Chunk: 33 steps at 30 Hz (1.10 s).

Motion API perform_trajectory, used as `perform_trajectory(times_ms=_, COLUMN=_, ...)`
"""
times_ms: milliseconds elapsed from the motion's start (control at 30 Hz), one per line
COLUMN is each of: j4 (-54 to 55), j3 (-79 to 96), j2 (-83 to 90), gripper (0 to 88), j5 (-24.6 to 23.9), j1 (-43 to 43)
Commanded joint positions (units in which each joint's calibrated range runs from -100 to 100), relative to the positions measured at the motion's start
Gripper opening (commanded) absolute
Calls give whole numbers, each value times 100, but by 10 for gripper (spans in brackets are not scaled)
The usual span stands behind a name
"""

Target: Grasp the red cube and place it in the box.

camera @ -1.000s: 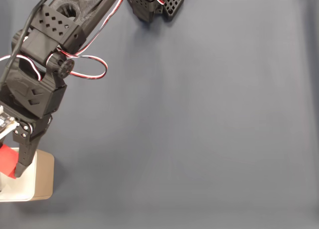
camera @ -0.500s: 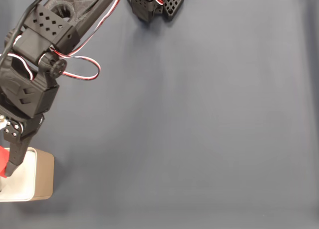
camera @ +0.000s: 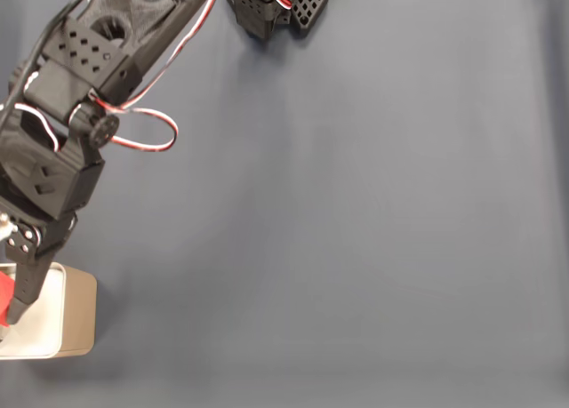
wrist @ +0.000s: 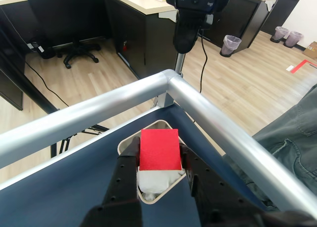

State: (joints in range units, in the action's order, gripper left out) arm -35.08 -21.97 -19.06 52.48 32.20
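Hovering right over the box, the pincer has the red cube clamped between its two black fingers, one pressed on each side face. From the wrist view the cube sits directly above the box's white inside, and I honestly can't tell whether its bottom touches the box floor or hangs just above it. The box itself is parked at the corner of the blue tabletop, just inside the silver metal rail that wraps around the edge.

In the fixed view the box shows up at the lower left, tan wall on its right side and the white interior toward the picture's edge. Only a sliver of the red cube peeks out there, above the box's left part, with one black finger running down beside it. The arm stretches up and to the right of the box, with red, white and black wires looping off it. The dark tabletop spreads out to the right of the box.

Beyond the rail from the box, a black webcam stands on a stalk, with a wood floor, desks and an office chair behind it.
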Motion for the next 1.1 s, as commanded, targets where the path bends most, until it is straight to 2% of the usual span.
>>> perform_trajectory(times_ms=0, j4=156, j3=-294, j2=95, gripper=21, j5=-10, j1=19)
perform_trajectory(times_ms=767, j4=156, j3=-403, j2=-18, gripper=40, j5=-34, j1=12)
perform_trajectory(times_ms=800, j4=82, j3=-403, j2=-18, gripper=103, j5=-98, j1=12)
perform_trajectory(times_ms=900, j4=-279, j3=-394, j2=34, gripper=365, j5=-127, j1=62)
perform_trajectory(times_ms=933, j4=-303, j3=-394, j2=43, gripper=417, j5=-142, j1=76)
perform_trajectory(times_ms=1067, j4=-311, j3=-440, j2=60, gripper=487, j5=-147, j1=97)
